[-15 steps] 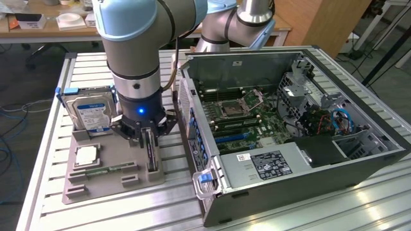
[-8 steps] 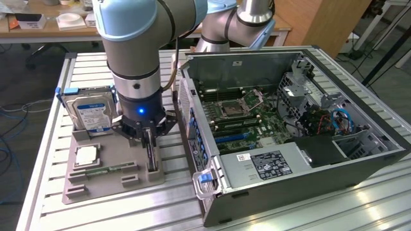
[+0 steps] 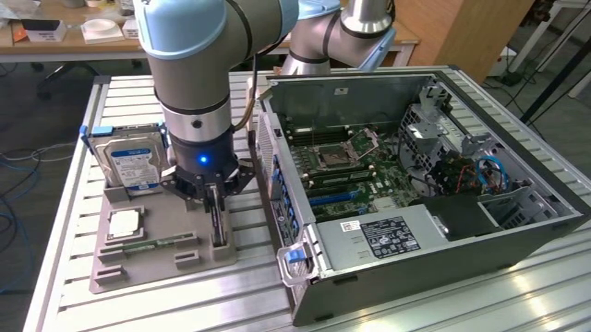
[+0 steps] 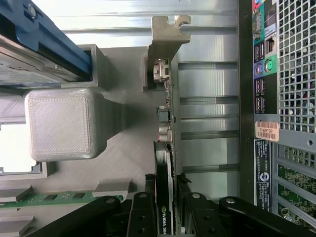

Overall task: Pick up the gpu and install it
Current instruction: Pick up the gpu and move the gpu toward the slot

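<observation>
Fingers (image 4: 142, 213) of the black gripper (image 3: 214, 197) press on both faces of the gpu (image 3: 219, 223), a thin dark rectangular circuit card standing on its long edge in a slot of the grey printed plastic holder tray (image 3: 162, 232); the jaws are clamped on its upper edge. In the wrist view the gpu (image 4: 166, 158) runs edge-on away from the gripper (image 4: 166, 181) and ends in its narrow silver metal bracket (image 4: 168, 32). Toward the exterior view's right, the perforated rear wall of the open dark computer case (image 3: 443, 277) stands near, with a bare strip of slatted aluminium table (image 3: 249, 290) between. Toward the exterior view's left, a boxy silver hard drive with a blue-white label (image 3: 132, 162) stands upright in the same tray, apart from the gpu, and a slim green memory stick (image 3: 152, 243) stands on its long edge near the gpu's lower edge.
</observation>
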Robot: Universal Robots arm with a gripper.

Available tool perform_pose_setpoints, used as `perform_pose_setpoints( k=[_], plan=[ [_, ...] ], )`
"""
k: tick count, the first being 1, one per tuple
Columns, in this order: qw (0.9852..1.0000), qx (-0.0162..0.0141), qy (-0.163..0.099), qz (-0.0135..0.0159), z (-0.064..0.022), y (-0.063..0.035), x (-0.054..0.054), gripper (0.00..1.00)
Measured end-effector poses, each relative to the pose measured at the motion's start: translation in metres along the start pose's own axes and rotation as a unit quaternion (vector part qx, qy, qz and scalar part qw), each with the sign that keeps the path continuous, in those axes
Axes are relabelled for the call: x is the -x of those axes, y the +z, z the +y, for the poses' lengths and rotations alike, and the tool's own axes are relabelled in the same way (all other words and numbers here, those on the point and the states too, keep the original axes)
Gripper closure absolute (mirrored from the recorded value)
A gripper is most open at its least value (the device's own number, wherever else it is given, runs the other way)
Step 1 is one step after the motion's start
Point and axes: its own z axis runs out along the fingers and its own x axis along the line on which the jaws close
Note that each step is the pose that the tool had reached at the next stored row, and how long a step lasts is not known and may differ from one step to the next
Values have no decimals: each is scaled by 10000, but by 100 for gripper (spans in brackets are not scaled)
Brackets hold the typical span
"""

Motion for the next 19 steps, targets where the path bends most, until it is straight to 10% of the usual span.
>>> perform_pose_setpoints(
  k=[19],
  plan=[
    [10000, 0, 0, 0, 0, 0, 0, 74]
  ],
)
